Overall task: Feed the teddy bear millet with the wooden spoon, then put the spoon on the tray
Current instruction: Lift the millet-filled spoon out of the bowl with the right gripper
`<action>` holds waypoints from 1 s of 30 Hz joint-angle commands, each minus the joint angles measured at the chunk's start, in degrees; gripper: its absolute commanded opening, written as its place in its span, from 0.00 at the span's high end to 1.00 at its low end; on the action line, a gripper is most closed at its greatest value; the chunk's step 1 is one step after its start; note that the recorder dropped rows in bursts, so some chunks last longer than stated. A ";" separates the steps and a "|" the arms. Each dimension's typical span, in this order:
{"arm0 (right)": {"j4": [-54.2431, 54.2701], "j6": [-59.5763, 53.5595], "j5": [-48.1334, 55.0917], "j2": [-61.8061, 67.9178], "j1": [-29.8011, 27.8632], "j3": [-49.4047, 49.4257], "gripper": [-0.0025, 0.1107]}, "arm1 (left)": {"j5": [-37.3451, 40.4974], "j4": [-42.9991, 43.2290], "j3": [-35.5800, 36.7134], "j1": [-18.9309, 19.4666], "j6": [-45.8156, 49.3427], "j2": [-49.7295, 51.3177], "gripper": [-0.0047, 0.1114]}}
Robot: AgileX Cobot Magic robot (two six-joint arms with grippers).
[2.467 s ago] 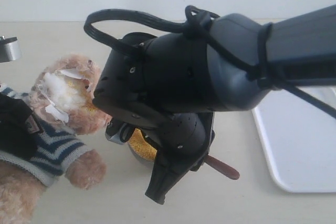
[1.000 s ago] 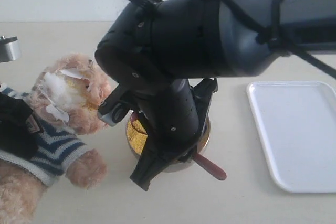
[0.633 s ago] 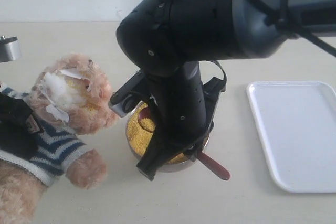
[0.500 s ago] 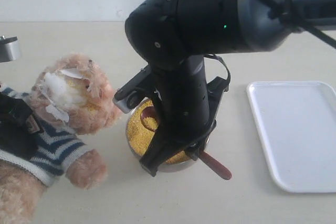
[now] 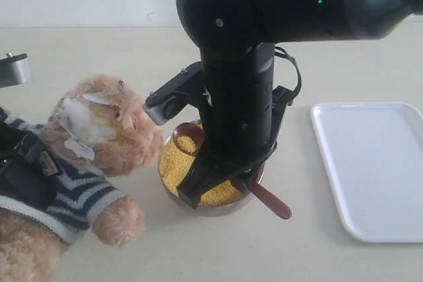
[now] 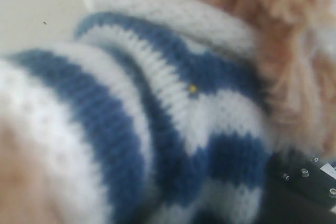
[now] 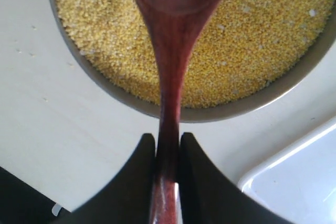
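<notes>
1. The right pincer (image 7: 168,148) pinches the spoon (image 7: 170,66) by its handle, one finger on each side.
2. The spoon's head holds a little millet (image 7: 236,45). It hangs over the metal bowl (image 7: 100,80), ahead of the pincer and near the bear's (image 5: 99,130) muzzle.
3. The left pincer (image 5: 26,170) lies against the bear's striped shirt; I cannot tell its grip.
4. The tray (image 5: 377,170) sits on the counter (image 5: 297,249), well apart from the bowl.

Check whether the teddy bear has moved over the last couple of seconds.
Yes. The teddy bear has shifted right, toward the metal bowl, which stayed in place. Its face now reaches the bowl's near rim.
</notes>
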 commanded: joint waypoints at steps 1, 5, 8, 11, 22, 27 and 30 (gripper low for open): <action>0.91 -0.69 0.31 -2.08 -0.18 -0.31 0.98 | 0.22 -1.62 0.06 -0.22 0.77 -0.74 0.93; 1.63 -0.94 0.31 -3.23 -0.18 -0.31 0.98 | 0.22 -1.81 1.28 -0.34 0.77 -0.74 0.93; 1.88 -1.04 0.31 -4.04 -0.18 -0.31 0.98 | 0.22 -1.81 2.60 -0.34 0.77 -0.74 0.93; 2.98 -1.50 0.31 -4.80 -0.18 -0.31 0.98 | 0.22 -2.02 3.64 -0.34 0.77 -0.74 0.93; 6.75 -2.15 0.31 -7.91 -0.18 -0.31 0.98 | 0.22 -2.64 3.69 -0.34 0.77 -0.74 0.93; 7.74 -2.15 0.31 -8.91 -0.18 -0.31 0.98 | 0.22 -5.35 3.69 -0.34 0.77 -0.16 0.93; 9.45 -2.48 0.31 -8.94 -0.08 -0.31 0.98 | 0.22 -5.45 3.69 -0.34 0.77 1.93 0.93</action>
